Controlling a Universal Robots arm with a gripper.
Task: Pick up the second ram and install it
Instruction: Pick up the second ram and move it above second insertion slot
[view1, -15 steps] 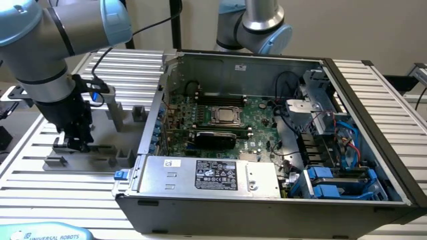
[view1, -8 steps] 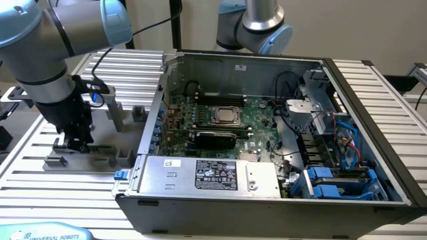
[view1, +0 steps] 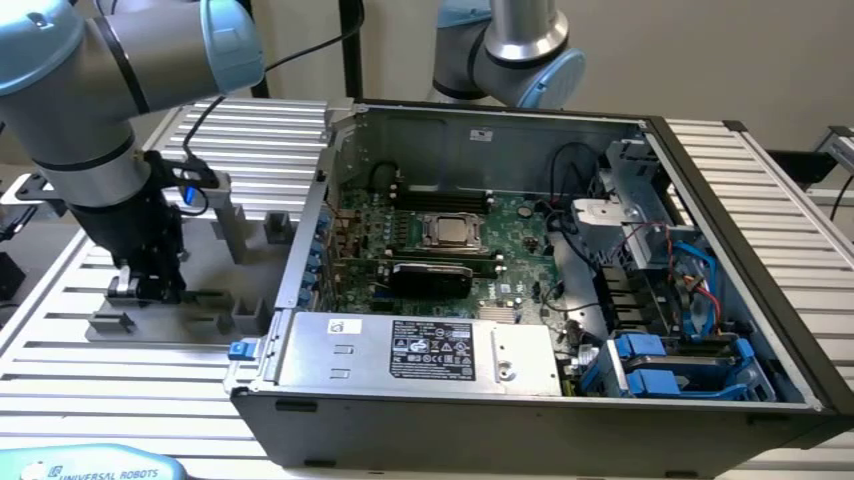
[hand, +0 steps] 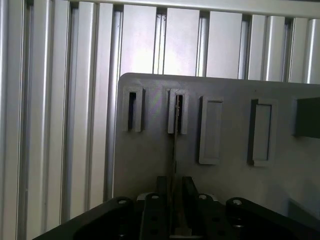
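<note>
The gripper (hand: 175, 181) stands over the grey fixture (hand: 145, 160), jaws apart around the second ram (hand: 174, 150), which is upright in its slot; pickup and installing remain.

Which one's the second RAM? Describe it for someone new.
Beside the case, on the exterior view's left, sits a grey fixture. The RAM stands on edge in it, at the gripper. It is a thin strip; the slot beside it is empty.

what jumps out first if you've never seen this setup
The open computer case with its green motherboard dominates the exterior view's middle. At that view's left, the arm's gripper is down at the grey fixture, where the second ram stands edge-on in line with it.
</note>
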